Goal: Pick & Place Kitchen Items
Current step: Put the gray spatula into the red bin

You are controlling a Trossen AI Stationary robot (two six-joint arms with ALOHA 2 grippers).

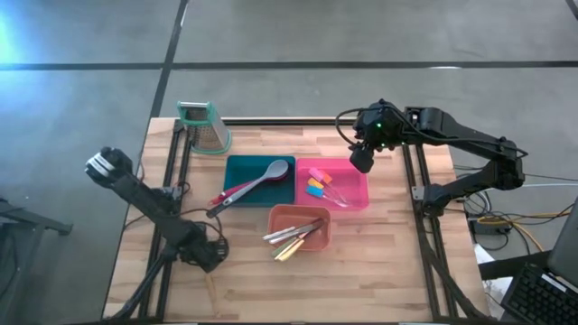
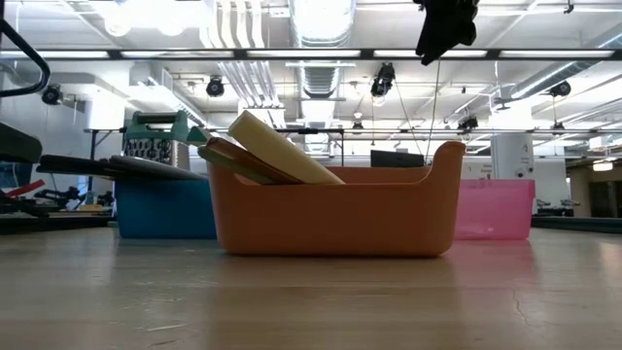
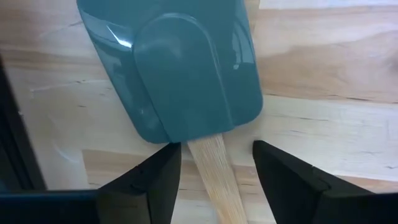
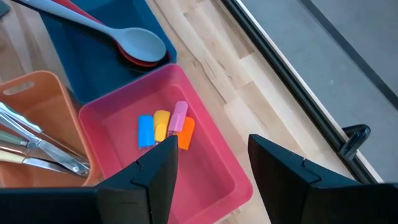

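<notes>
You see a wooden counter with blue, pink and orange trays; a grater stands at eleven o'clock.

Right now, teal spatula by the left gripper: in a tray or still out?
Out. The teal spatula lies flat on the bare wooden table, its wooden handle between the left gripper fingers, which stand apart and clear of it.

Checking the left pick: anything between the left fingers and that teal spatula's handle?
Nothing visible. The left gripper straddles the teal spatula's wooden handle on the bare table, fingers open and not touching it.
</notes>
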